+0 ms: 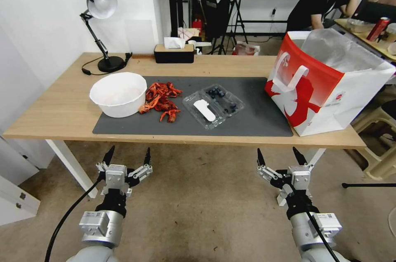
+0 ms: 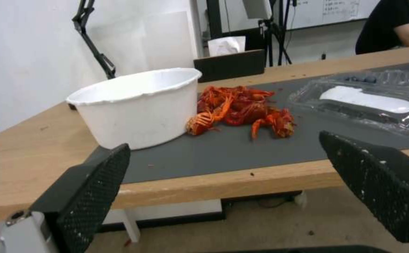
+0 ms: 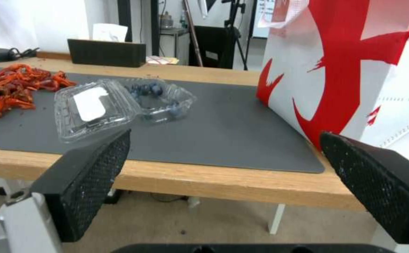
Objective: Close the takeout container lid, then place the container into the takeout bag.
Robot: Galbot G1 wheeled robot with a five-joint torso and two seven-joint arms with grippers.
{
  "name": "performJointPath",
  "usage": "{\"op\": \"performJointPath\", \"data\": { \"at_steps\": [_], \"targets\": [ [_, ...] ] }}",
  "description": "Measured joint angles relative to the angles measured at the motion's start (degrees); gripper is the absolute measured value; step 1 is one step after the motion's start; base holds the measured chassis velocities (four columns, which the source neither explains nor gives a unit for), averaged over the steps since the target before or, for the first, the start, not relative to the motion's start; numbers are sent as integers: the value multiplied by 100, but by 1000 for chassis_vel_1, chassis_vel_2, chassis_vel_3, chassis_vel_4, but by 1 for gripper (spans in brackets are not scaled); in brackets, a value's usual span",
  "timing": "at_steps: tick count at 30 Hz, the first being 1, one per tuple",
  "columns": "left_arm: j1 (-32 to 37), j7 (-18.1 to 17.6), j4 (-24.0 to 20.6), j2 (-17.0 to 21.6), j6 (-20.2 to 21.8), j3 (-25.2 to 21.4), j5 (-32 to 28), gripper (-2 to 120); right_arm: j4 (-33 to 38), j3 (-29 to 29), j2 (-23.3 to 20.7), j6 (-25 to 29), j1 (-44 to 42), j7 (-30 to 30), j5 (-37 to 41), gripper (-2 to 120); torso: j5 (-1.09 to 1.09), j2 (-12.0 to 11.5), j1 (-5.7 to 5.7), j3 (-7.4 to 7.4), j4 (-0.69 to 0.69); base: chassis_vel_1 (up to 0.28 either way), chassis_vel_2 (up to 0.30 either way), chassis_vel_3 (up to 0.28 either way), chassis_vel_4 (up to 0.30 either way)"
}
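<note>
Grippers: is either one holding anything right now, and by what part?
Nothing held. Left gripper and right gripper hang open before the table.

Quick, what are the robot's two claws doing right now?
Left gripper: open, holding nothing, in front of the table.
Right gripper: open, holding nothing, in front of the table.

Right gripper (image 3: 223,168) with its 2 black textured fingers (image 3: 92,182) spread wide in front of the table edge (image 3: 204,182), takeout container (image 3: 160,98) open on the grey mat (image 3: 223,133), lid (image 3: 94,109) flat beside the berry half, crayfish (image 3: 7,91) and takeout bag (image 3: 349,70) at opposite ends of the mat
</note>
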Motion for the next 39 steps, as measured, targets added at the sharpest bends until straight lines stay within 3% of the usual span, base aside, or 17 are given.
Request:
{"op": "performJointPath", "data": {
  "at_steps": [23,26,29,39],
  "targets": [
    [2,-6,-13,-9,6,17,0,100,7,-21,-7,-62,-2,-8,0,100,0,0,0,0,0,0,0,0,0],
    [34,-180,-217,-159,204,342,-34,100,140,-211,-69,-479,-28,-92,-13,100,-1,0,0,0,0,0,0,0,0],
    [119,-596,-714,-526,690,1110,-128,100,367,-536,-170,-1209,-75,-272,-45,100,2,0,0,0,0,0,0,0,0],
    [133,-481,-819,-632,881,1279,-136,100,392,-570,-179,-1336,-83,-368,-40,100,1,0,0,0,0,0,0,0,0]
  ]
}}
